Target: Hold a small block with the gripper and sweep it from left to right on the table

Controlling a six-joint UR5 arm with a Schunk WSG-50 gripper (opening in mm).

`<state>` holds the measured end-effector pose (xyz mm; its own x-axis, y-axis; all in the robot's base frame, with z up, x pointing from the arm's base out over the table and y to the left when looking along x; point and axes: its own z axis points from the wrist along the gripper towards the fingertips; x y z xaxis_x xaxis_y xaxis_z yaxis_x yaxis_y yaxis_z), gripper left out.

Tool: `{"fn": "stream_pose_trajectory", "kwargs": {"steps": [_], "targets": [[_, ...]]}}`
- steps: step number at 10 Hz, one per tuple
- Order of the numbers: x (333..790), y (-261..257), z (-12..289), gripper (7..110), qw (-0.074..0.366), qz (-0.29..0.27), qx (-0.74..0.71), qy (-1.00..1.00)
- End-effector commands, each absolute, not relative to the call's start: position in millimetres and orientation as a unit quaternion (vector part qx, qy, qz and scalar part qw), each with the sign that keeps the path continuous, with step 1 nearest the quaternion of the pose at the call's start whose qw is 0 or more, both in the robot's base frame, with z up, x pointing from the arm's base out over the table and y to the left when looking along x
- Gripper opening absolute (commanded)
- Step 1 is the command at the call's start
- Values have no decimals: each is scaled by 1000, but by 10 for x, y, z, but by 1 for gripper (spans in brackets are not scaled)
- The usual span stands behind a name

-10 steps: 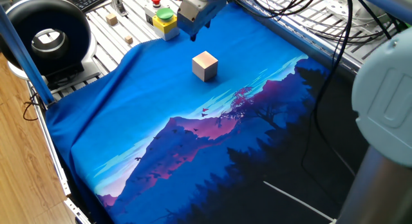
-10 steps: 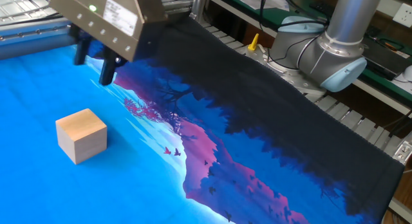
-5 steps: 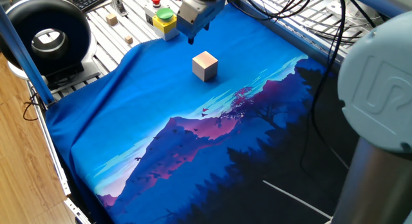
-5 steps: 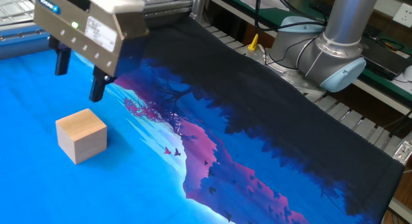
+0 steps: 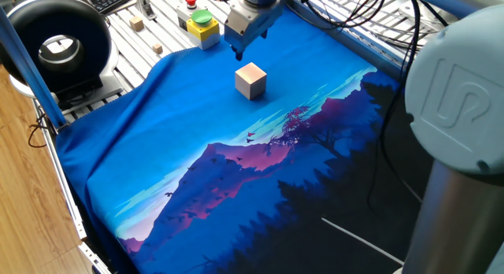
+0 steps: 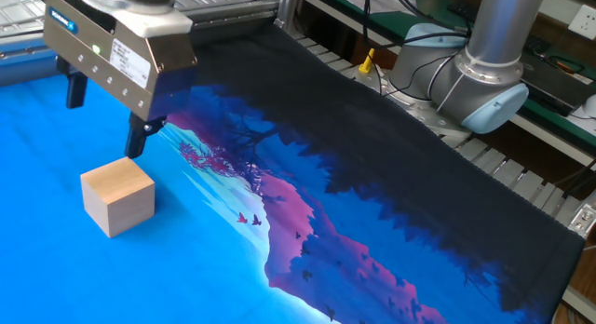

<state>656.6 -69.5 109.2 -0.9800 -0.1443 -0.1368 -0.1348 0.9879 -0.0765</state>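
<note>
- My jaws [image 6: 102,119] hang spread apart above the surface [image 6: 186,259], gripping nothing; in the other fixed view the two dark fingers [image 6: 136,141] point down with a clear gap between them.
- The small wooden block [image 6: 117,195] sits flat on the blue part of the surface [image 5: 157,148], just beside and below my jaws [image 5: 239,50], not touching them.
- In one fixed view the block [image 5: 250,80] lies near the far edge of the cloth, on bare blue above the purple mountains.
- No container is on the cloth. Past its far edge, on the slatted aluminium, stand a yellow button box [image 5: 198,22] with a green button and a red button, and two tiny wooden cubes [image 5: 137,23].
</note>
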Motion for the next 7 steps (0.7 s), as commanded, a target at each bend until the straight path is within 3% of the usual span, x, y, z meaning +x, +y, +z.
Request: {"fn": "stream_pose_trajectory", "kwargs": {"steps": [1, 7], "targets": [[6424, -643, 1058, 88, 41, -15, -29, 999], [6488, -586, 956, 88, 27, -8, -9, 1000]]}}
